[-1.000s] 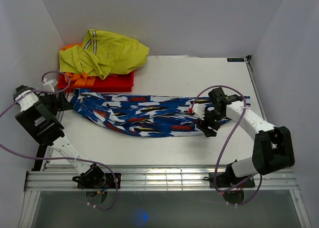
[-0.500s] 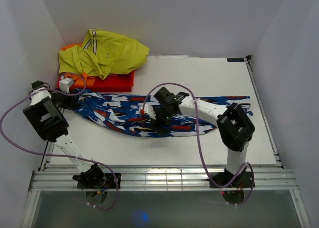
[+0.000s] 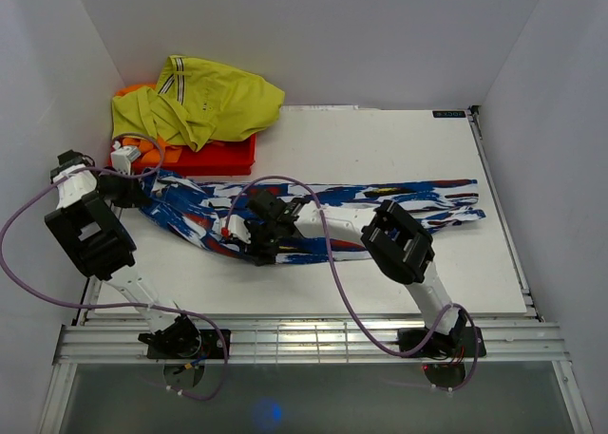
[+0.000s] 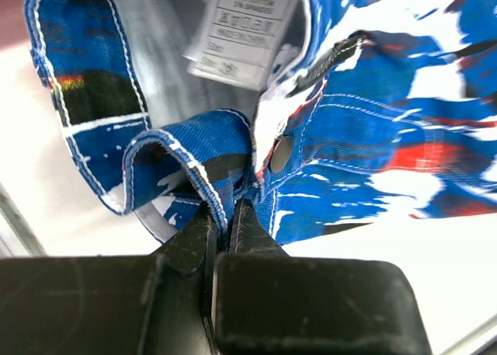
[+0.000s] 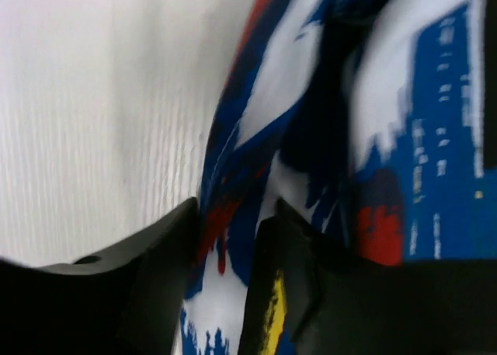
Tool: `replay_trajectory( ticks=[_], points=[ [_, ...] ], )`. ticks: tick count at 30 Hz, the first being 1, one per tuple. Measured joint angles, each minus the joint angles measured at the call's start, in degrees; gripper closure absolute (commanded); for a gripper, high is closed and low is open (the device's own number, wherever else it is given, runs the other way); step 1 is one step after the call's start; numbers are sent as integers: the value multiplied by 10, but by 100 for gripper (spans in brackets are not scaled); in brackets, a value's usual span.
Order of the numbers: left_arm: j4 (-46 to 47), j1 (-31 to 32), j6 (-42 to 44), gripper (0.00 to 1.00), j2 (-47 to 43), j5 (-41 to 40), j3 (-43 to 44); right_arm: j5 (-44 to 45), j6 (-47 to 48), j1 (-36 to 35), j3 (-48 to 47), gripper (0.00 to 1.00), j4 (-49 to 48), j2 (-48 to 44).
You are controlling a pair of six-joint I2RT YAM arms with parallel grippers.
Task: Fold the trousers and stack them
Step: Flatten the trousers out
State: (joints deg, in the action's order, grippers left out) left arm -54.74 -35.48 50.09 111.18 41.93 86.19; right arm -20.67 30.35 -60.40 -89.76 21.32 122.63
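Two tools are touching the trousers (image 3: pixel 190 211), which are lying stretched lengthwise across the desk (image 3: pixel 380 140), waistband at the left beside the orange garment (image 3: pixel 223 154). The left tool (image 4: pixel 229 207) is pinching a waistband fold, jaws closed on it. The right tool (image 5: pixel 229 215) is resting mid-trousers, jaws standing apart with cloth between.

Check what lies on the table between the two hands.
Only the trousers: their bunched upper part spans from the left hand to the right hand, seen in the top view.
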Motion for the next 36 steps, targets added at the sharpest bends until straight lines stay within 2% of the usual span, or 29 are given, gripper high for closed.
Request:
replay_trajectory(
  ticks=[1,2,3,7,10,14,17,19,22,23,24,25,26,30,36],
  points=[
    [-6,1,-12,100,-8,0,0,8,-1,0,-12,75,-7,7],
    [-11,1,-22,100,-14,1,0,15,-3,0,-20,86,-14,12],
    [-17,1,-34,100,-20,1,0,21,-11,0,-21,92,-17,14],
    [-58,1,-76,100,-23,0,26,25,-19,1,-16,92,-5,3],
    [-117,2,-101,100,-23,0,76,-1,-27,7,11,92,19,-50],
    [-179,5,-131,100,-23,-14,142,-76,-46,33,18,92,55,-156],
    [-218,7,-164,100,-11,-38,188,-147,-61,91,0,92,66,-203],
    [-239,11,-190,100,3,-48,210,-180,-63,138,-26,92,74,-193],
    [-255,26,-228,99,42,-57,235,-224,-61,213,-96,92,112,-108],
    [-254,33,-238,79,55,-59,239,-233,-59,232,-123,92,128,-67],
    [-252,43,-249,72,72,-60,242,-237,-59,248,-151,92,146,-24],
    [-246,52,-259,68,88,-61,242,-237,-57,259,-170,92,158,16],
    [-239,64,-271,59,105,-63,241,-235,-56,269,-180,92,167,50],
    [-189,94,-298,45,142,-70,236,-203,-59,280,-179,92,209,120],
    [-125,86,-284,39,97,-101,196,-145,-76,257,-181,92,207,116]
  ],
)
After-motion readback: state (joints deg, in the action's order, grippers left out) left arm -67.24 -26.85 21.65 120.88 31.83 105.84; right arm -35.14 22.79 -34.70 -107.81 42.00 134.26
